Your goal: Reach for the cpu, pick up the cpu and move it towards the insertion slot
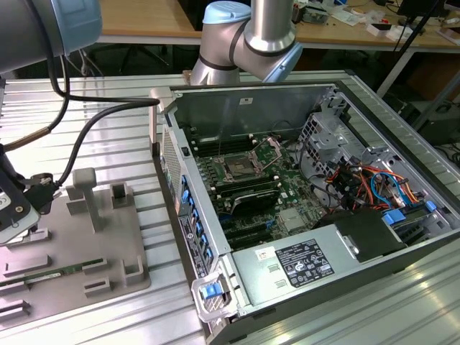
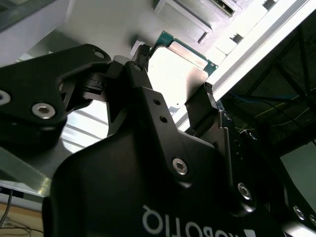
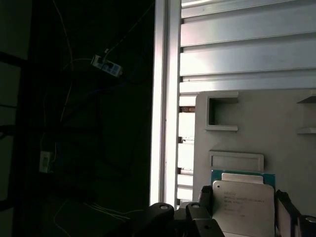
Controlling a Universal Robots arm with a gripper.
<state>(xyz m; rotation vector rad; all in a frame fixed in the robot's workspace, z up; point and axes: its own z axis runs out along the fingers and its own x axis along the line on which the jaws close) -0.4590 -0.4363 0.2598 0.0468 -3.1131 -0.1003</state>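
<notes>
The tool is clamping the cpu by two opposite edges, over the gray fixture on the bench. Reaching and grasping look done; the slot is lying well apart, so carrying is remaining.

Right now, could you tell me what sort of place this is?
Probably a robotics lab or workshop: an open computer case on a slatted metal table, a robot arm with its tool gripping the cpu, cluttered desks behind.
</notes>
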